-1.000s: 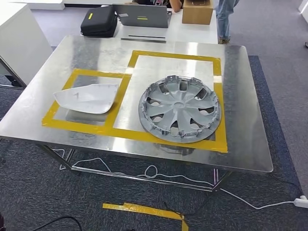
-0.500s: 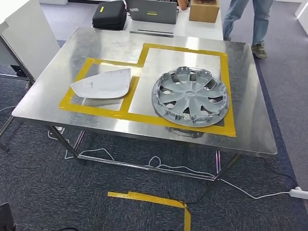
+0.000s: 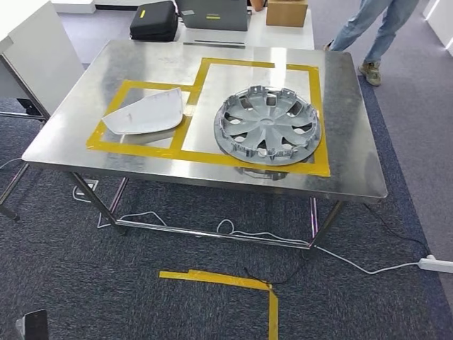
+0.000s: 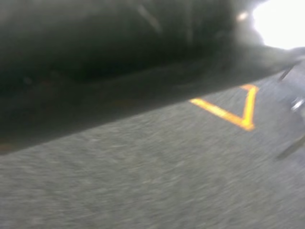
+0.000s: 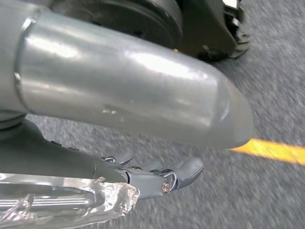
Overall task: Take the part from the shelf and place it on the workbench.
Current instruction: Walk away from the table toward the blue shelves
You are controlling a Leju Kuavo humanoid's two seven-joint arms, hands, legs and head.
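We are seeing the silver wheel cover (image 3: 268, 126) lying flat in the centre right of the head view, inside the larger rectangle of yellow tape (image 3: 203, 157) on the steel table (image 3: 352, 170). The white mirror cover (image 3: 144, 113) is lying just left of it, inside the smaller taped rectangle, the two parts well apart with a strip of tape between them. In the right wrist view the right hand (image 5: 158, 176) is hanging over the grey carpet (image 5: 273, 200) with its fingers (image 5: 187, 169) stretched out side by side and holding nothing. We cannot tell how the left hand is lying; its blurred wrist view is showing carpet and a yellow floor mark (image 4: 233, 112). At the top of the head view a black case (image 3: 155, 21), a laptop (image 3: 214, 14) and a cardboard box (image 3: 287, 13) are sitting on a white table beyond, and a person's legs (image 3: 379, 32) are striding at upper right. White cables (image 3: 224, 230) are trailing under the table.
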